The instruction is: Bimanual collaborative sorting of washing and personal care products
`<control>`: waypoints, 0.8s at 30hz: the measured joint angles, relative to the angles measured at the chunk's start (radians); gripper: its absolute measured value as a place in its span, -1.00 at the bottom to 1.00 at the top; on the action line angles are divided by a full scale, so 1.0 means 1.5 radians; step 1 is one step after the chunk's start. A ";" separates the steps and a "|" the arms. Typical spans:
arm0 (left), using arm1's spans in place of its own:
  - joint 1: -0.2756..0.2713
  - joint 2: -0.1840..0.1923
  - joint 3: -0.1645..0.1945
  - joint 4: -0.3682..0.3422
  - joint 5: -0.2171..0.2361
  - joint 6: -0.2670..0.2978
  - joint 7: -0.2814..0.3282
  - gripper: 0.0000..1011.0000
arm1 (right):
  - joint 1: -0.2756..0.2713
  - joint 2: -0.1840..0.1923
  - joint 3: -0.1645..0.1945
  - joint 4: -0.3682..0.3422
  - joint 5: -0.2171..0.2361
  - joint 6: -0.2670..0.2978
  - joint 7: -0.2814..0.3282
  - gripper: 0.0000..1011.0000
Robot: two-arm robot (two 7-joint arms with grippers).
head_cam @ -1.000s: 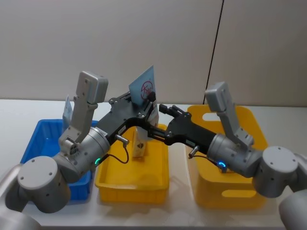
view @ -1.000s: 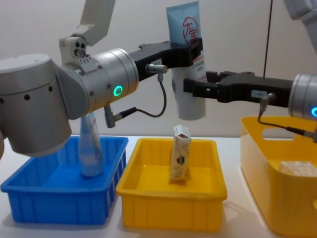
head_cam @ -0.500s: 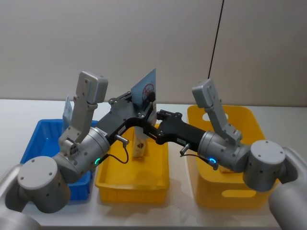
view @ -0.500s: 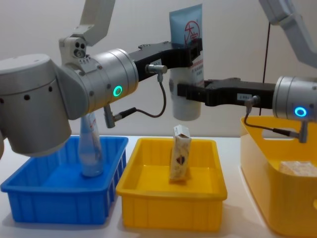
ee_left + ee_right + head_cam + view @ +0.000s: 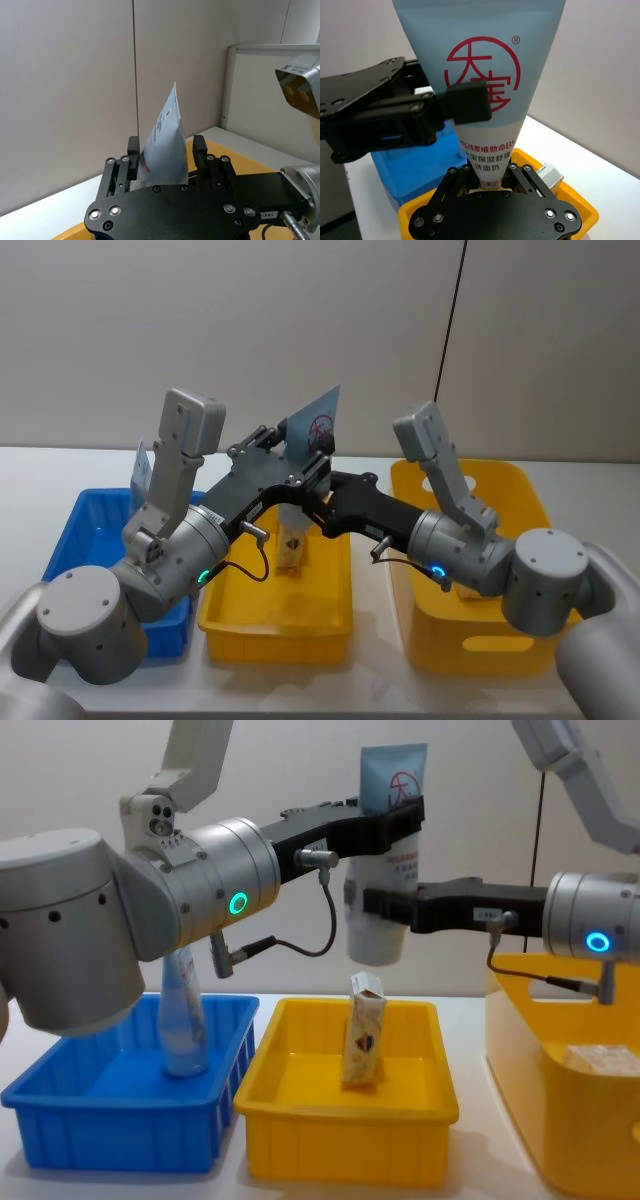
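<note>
A white squeeze tube (image 5: 378, 942) with a pale-blue crimped end and red logo hangs cap-down above the middle yellow bin (image 5: 340, 1145). My left gripper (image 5: 405, 815) is opening around its upper part, one pad (image 5: 467, 102) beside the logo. My right gripper (image 5: 380, 908) is shut on the tube's lower part, near the cap. The tube (image 5: 315, 425) leans to the right. A speckled carton (image 5: 363, 1028) stands upright in the middle bin. A clear bottle (image 5: 184, 1020) stands in the blue bin (image 5: 60, 1120).
A tall yellow basket (image 5: 520, 1020) on the right holds another whitish carton (image 5: 603, 1060). The three containers stand side by side on the white table, with a plain wall behind them. Both arms cross above the middle bin.
My right gripper has moved left onto the tube's lower part. The tube has tilted, its crimped end shifting right and slightly down. The left arm has stayed in place.
</note>
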 joint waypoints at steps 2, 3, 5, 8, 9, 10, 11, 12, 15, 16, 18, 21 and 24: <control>0.000 0.000 0.000 0.000 0.000 0.000 0.000 0.26 | -0.001 0.000 0.000 -0.003 0.000 0.001 -0.005 -0.57; 0.000 0.000 0.000 0.000 0.000 0.000 0.000 0.37 | -0.002 0.001 0.000 -0.004 -0.001 0.002 -0.009 -0.58; 0.000 0.000 0.000 0.000 0.000 0.000 0.000 0.49 | -0.005 0.001 0.002 -0.009 -0.002 0.004 -0.021 -0.60; 0.000 0.000 0.000 0.000 0.000 0.000 0.000 0.64 | -0.010 0.004 0.005 -0.018 -0.004 0.007 -0.039 -0.64; 0.000 0.000 0.000 0.000 0.000 0.000 0.000 0.75 | -0.011 0.004 0.007 -0.020 -0.004 0.007 -0.042 -0.65; 0.000 0.000 0.000 0.000 0.000 0.000 0.000 0.79 | -0.013 0.005 0.008 -0.023 -0.005 0.008 -0.049 -0.65; 0.000 0.000 0.000 0.000 0.000 0.000 0.000 0.82 | -0.016 0.006 0.010 -0.028 -0.006 0.010 -0.059 -0.66; 0.000 0.000 0.000 0.000 0.000 0.000 0.000 0.88 | -0.018 0.008 0.012 -0.031 -0.006 0.011 -0.064 -0.66; 0.000 0.000 0.000 0.000 0.000 0.000 0.000 0.98 | -0.025 0.012 0.018 -0.042 -0.009 0.015 -0.086 -0.67; 0.000 0.000 0.000 0.000 0.000 0.000 0.000 0.98 | -0.027 0.013 0.020 -0.046 -0.010 0.016 -0.092 -0.67; 0.000 0.000 0.000 0.000 0.000 0.000 0.000 0.98 | -0.034 0.016 0.026 -0.055 -0.013 0.020 -0.110 -0.67; 0.000 0.000 0.000 0.000 0.000 0.000 0.000 0.98 | -0.044 0.022 0.034 -0.068 -0.017 0.026 -0.133 -0.67; 0.000 0.000 0.000 0.000 0.000 0.000 0.000 0.98 | -0.051 0.026 0.042 -0.079 -0.021 0.030 -0.150 -0.67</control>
